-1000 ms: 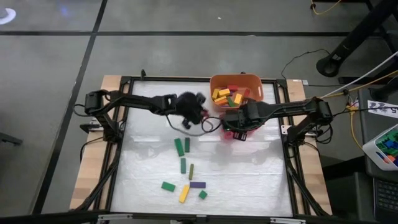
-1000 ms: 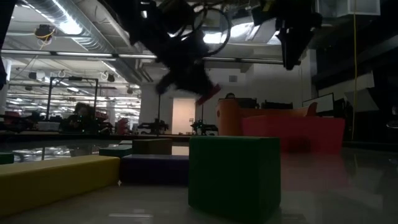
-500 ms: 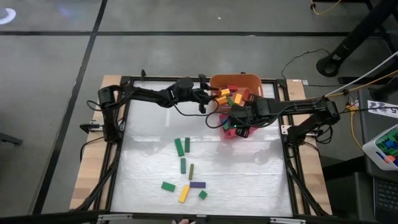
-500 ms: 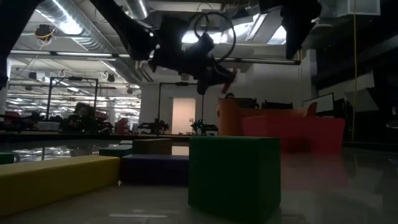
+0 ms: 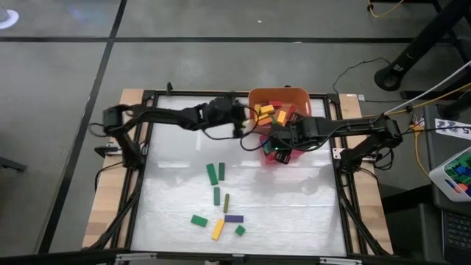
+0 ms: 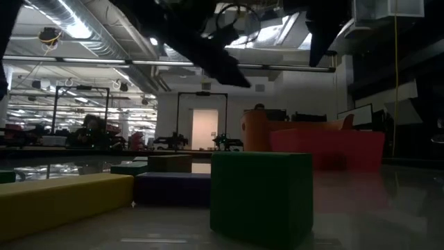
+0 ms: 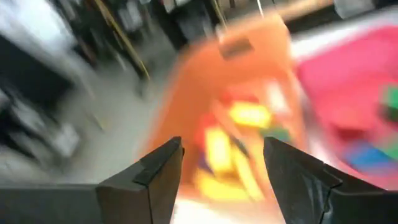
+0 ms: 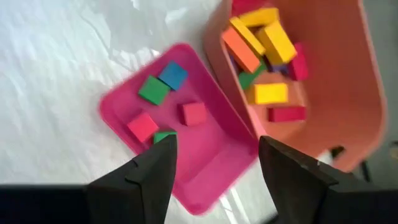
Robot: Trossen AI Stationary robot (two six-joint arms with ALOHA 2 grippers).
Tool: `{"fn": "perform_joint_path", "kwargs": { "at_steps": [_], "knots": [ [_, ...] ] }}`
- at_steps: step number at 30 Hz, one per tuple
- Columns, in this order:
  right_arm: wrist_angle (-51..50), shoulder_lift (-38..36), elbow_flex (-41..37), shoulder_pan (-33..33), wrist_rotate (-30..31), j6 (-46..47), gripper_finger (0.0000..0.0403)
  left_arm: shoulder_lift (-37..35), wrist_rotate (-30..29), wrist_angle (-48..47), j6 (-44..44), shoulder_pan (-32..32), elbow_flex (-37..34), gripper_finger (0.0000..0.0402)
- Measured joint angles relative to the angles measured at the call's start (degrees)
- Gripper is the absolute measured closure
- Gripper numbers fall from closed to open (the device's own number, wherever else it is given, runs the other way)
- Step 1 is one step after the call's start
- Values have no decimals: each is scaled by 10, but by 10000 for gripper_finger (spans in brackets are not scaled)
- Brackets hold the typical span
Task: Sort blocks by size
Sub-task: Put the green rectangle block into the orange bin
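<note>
1. Seen from above, my left gripper (image 5: 239,120) hangs at the bin's (image 5: 297,93) 9 o'clock rim, near the table's 12 o'clock edge. On its wrist camera the fingers (image 7: 155,180) stand well apart with nothing between them.

2. My right gripper (image 5: 274,146) hovers over the pink tray (image 5: 269,161), which touches the bin at its 6 o'clock side. Its wrist camera shows the fingers (image 8: 149,174) spread wide and empty.

3. Long bars (image 8: 264,40) in yellow, orange and red fill the bin. Little cubes (image 8: 163,81) in green, blue and red sit in the tray.

4. The unsorted blocks (image 5: 218,199) lie loose towards the table's 6 o'clock edge, well apart from both grippers: green bars, a yellow bar, a purple bar, a green cube.

5. From the left gripper the nearest green bar (image 5: 212,174) lies toward 6 o'clock, its long axis running roughly 12 to 6.

6. I judge the left arm slightly nearer that bar, so the next pick would suit it.
</note>
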Motion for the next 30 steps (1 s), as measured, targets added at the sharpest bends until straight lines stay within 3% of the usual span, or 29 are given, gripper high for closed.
{"fn": "perform_joint_path", "kwargs": {
  "at_steps": [6, 12, 17, 21, 30],
  "knots": [
    [47, 0, -28, 0, -22, -1, 175, -89, -10, -329, -317, -58, -1, 198],
    [76, 0, -55, 0, -28, -6, 175, -101, -11, -521, -538, -121, -1, 198],
    [75, 0, -69, 0, -28, -7, 175, -76, -10, -599, -694, -166, -2, 201],
    [75, 0, -75, 0, -28, -7, 175, -66, -11, -609, -836, -186, -1, 203],
    [67, 0, -76, 0, -26, -42, 175, -44, -10, -607, -1011, -227, -1, 204]
  ]
}}
